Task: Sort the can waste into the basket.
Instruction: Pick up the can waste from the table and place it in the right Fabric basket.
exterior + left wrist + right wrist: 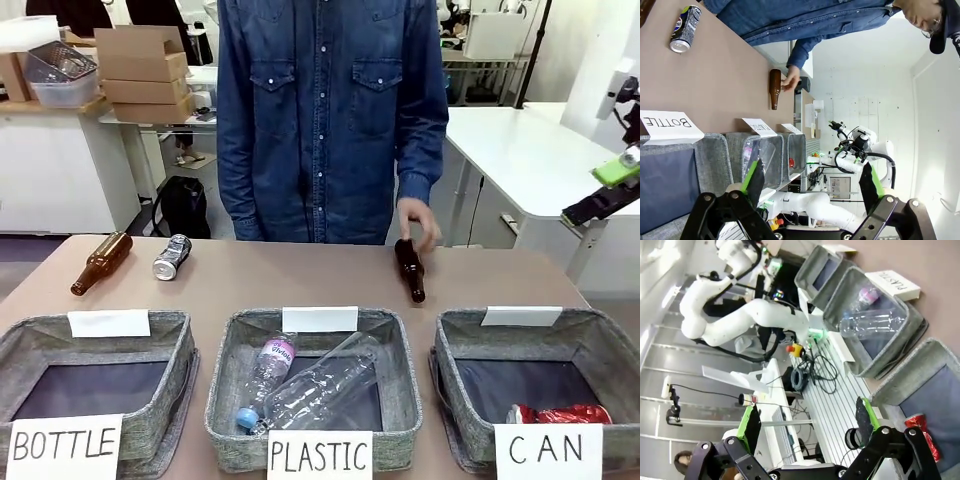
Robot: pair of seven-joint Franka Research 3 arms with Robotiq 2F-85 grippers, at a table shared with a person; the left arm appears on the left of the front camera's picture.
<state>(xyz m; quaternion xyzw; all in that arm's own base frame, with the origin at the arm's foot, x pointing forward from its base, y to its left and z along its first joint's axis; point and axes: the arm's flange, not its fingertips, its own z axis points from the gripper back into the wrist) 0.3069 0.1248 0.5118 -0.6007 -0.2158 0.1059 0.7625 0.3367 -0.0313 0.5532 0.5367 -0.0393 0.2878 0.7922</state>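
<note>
A dented silver can (172, 256) with black print lies on the brown table at the far left, also near the top of the left wrist view (685, 28). A crushed red can (560, 414) lies inside the grey basket (600, 332) signed "CAN" at the front right. In the right wrist view the red can (922, 433) sits in that basket (900, 385) beside my open right gripper (807, 420). The right gripper (608, 190) hangs off the table's right edge. My left gripper (812, 180) is open, holding nothing, above the front of the baskets.
A person in a denim shirt stands at the far side, a hand (418, 225) on a brown bottle (410, 270). Another brown bottle (101, 263) lies left of the silver can. The "BOTTLE" basket (20, 345) and the "PLASTIC" basket (405, 360) with clear bottles (320, 385) line the front.
</note>
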